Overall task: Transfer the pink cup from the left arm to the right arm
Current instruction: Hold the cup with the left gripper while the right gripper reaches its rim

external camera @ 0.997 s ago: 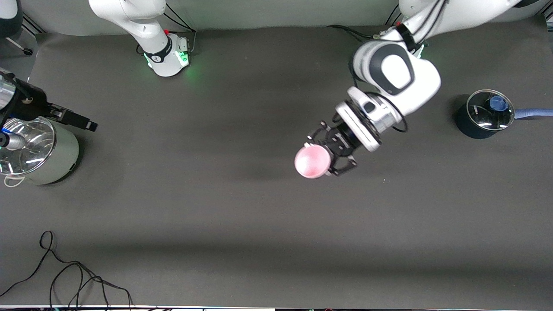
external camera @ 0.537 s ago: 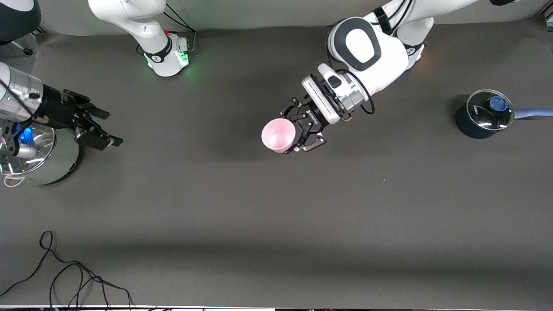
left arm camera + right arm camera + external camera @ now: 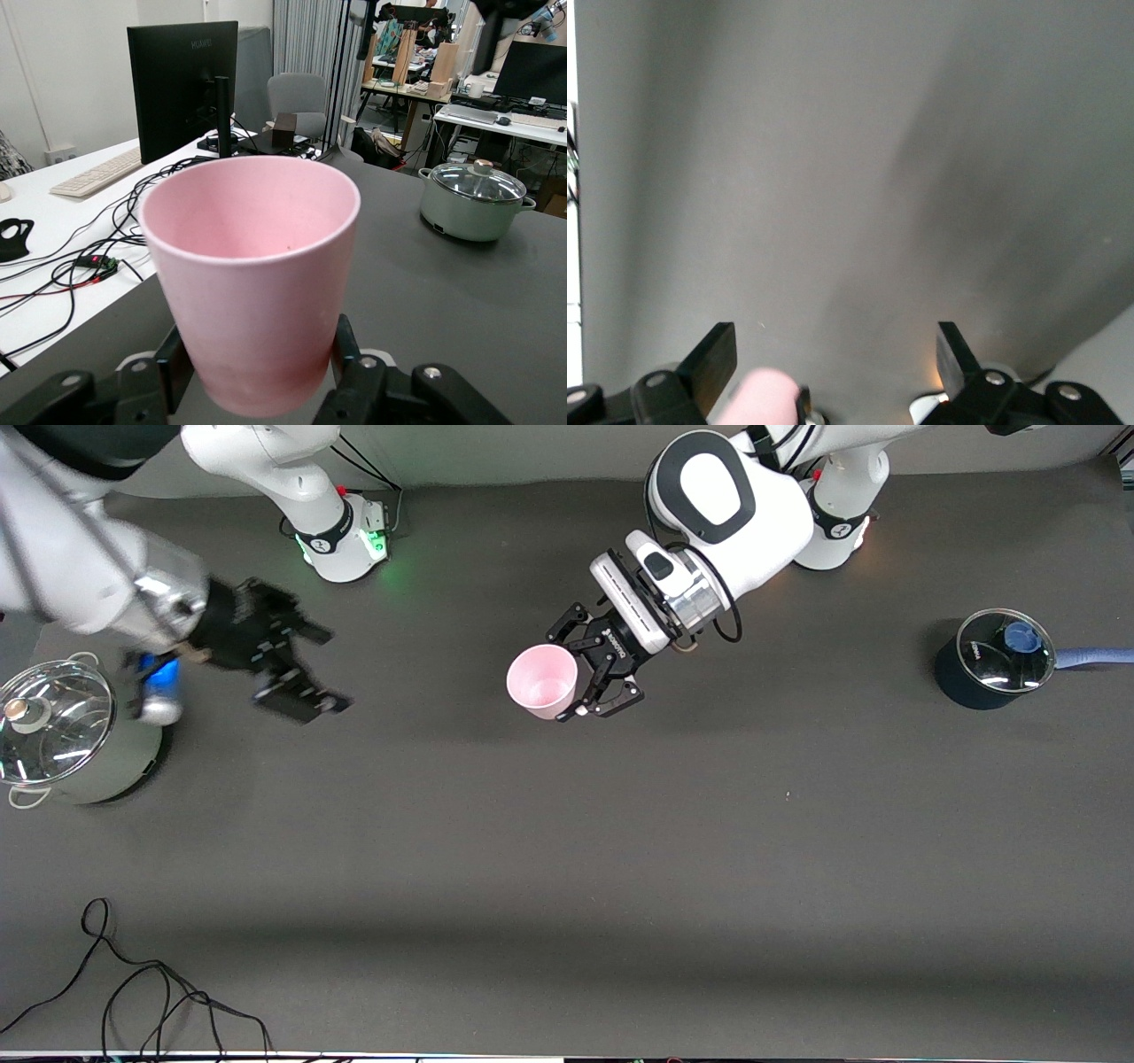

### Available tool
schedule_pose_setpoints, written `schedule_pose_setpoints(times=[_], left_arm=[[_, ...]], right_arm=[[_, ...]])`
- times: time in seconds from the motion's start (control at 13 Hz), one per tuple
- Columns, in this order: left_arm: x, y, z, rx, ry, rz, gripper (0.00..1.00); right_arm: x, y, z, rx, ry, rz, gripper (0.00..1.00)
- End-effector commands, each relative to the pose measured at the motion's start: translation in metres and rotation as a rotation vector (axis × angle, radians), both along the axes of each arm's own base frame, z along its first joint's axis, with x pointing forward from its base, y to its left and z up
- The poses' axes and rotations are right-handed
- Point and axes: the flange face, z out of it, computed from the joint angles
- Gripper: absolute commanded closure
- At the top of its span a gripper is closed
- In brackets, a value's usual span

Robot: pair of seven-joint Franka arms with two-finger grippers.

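Surface: table [image 3: 567, 868], covered edge to edge in a dark grey matte mat.
Pale green pot [image 3: 75, 748]: stands on the table at 9 o'clock, at the right arm's end; glass lid with a knob; also visible in the left wrist view [image 3: 474, 204].
Dark pot [image 3: 988, 664]: stands at 3 o'clock, at the left arm's end; glass lid with a blue knob; blue handle pointing to the table edge.
Right arm base [image 3: 345, 540]: mounted at 11 o'clock; green indicator lit.
Left arm base [image 3: 828, 536]: mounted at 1 o'clock.
Black cable [image 3: 133, 992]: lies looped at 7 o'clock, nearest the front camera.
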Motion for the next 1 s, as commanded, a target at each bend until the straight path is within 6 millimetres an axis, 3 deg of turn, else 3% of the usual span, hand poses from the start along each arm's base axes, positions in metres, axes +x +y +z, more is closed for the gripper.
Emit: schedule_pose_setpoints(times=[0.0,0.08,0.23,0.61,0.77,0.92], left_arm=[[0.001,-0.003,0.008,-0.005,0.006,0.036,0.85],[-0.001,-0.006,0.009,-0.010,0.011,0.034,0.85],[0.000,-0.006,0.009,-0.009,0.011,0.037,0.85],[0.002,-0.005,0.008,-0.002,0.012,0.049,0.85],[0.002,-0.004,0.007,0.002,0.014,0.056,0.85],[0.002,-0.005,0.006,0.002,0.020,0.057,0.85]], right_arm=[[-0.012,0.039,0.024,0.019,0.005,-0.067,0.00],[-0.013,0.045,0.030,0.031,-0.010,-0.090,0.00],[-0.026,0.078,0.038,0.053,-0.040,-0.074,0.00],[-0.036,0.163,-0.003,-0.010,-0.044,-0.032,0.00],[-0.040,0.181,-0.014,-0.020,-0.031,-0.019,0.00],[-0.038,0.184,-0.022,-0.027,-0.022,-0.019,0.00]])
